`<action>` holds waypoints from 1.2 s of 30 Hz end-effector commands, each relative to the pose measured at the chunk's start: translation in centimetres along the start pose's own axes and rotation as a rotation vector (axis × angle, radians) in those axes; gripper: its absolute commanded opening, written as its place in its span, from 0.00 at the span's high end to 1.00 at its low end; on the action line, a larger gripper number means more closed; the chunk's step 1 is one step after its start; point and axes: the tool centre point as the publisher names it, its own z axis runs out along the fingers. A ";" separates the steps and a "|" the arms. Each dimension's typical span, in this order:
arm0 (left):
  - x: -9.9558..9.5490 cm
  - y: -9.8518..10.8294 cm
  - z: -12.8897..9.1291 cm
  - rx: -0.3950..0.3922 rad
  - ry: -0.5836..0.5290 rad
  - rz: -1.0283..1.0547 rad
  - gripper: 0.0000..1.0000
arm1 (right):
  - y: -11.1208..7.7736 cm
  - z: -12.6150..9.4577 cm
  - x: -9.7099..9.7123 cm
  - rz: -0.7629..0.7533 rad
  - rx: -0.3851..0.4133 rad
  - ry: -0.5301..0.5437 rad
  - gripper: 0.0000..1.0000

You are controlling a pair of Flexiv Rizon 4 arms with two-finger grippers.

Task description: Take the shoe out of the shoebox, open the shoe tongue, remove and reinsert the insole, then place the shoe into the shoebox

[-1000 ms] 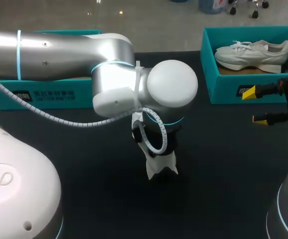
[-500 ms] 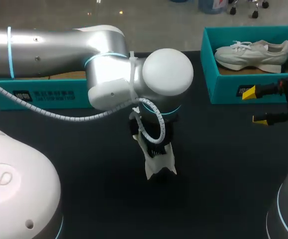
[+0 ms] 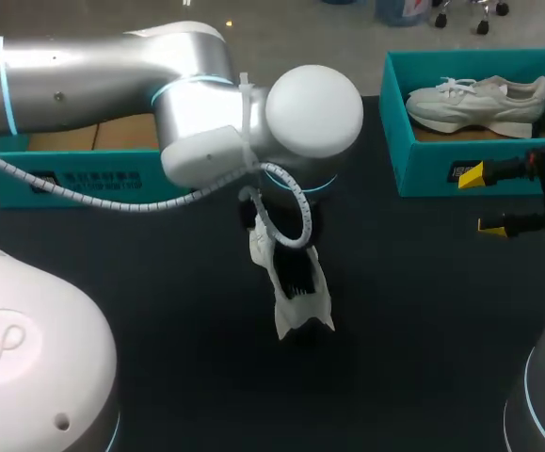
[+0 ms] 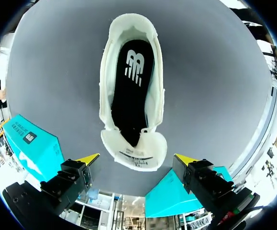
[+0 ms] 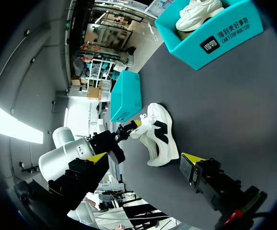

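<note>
Shoe [image 3: 300, 301] lies upright on the black table [image 3: 423, 358], well apart from the teal shoebox [image 3: 423, 169] that holds a second shoe [image 3: 479, 99], on the robot's left of that box.

Left gripper [image 4: 137, 159] hangs over the shoe's tongue end, fingers wide apart, holding nothing. Right gripper [image 3: 481, 200] sits just in front of the shoebox, nearer the robot, also spread and empty.

Handling, as a judgement:
- Shoe looks light, with a soft upper. Expect it to slide or tip if you pull one-handed.
- Insole [image 4: 128, 91] is likely thin, floppy foam. Pinch its heel edge, and brace the shoe at the heel collar with the other arm.

View differences:
- Left wrist view looks straight down the opening. The black insole is seated inside, and the tongue appears folded forward.
- Head view also shows the black insole in the opening, but the left wrist covers the tongue end of the shoe.
- Right wrist view alone shows the shoe side-on, with its dark side marking.
</note>
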 end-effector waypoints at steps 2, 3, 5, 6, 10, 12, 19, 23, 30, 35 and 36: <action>1.1 2.5 -2.2 -0.036 -0.011 -0.021 0.00 | 0.0 0.0 0.0 0.001 0.000 -0.004 0.00; 1.2 3.1 -2.4 -0.042 -0.013 -0.027 0.00 | 0.0 0.0 0.0 0.001 0.000 -0.004 0.00; 1.4 4.3 -2.6 -0.048 -0.013 -0.051 0.00 | 0.0 0.0 0.0 0.001 0.000 -0.004 0.00; 1.6 4.9 -2.7 -0.045 -0.013 -0.061 0.00 | 0.0 0.0 0.0 0.001 0.000 -0.004 0.00; 1.9 6.0 -2.8 -0.039 -0.007 -0.076 0.00 | 0.0 0.0 0.0 0.001 0.000 -0.004 0.00; 1.9 6.1 -2.7 -0.036 -0.004 -0.078 0.08 | 0.0 0.0 0.0 0.001 0.000 -0.004 0.00; 2.4 5.9 -2.4 -0.028 -0.002 -0.078 1.00 | 0.0 0.0 0.0 0.001 0.000 -0.004 0.00; 2.8 6.1 -2.5 -0.025 -0.005 -0.080 1.00 | 0.0 0.0 0.0 0.001 0.000 -0.004 0.00; 3.1 4.5 -1.4 0.009 0.012 -0.051 1.00 | 0.0 0.0 0.0 0.001 0.000 -0.004 0.00; 3.5 2.9 -0.2 0.047 0.033 -0.032 1.00 | 0.0 0.0 0.0 0.001 0.000 -0.004 0.00; 3.6 2.6 0.0 0.047 0.034 -0.028 1.00 | 0.0 0.0 0.0 0.001 0.000 -0.004 0.00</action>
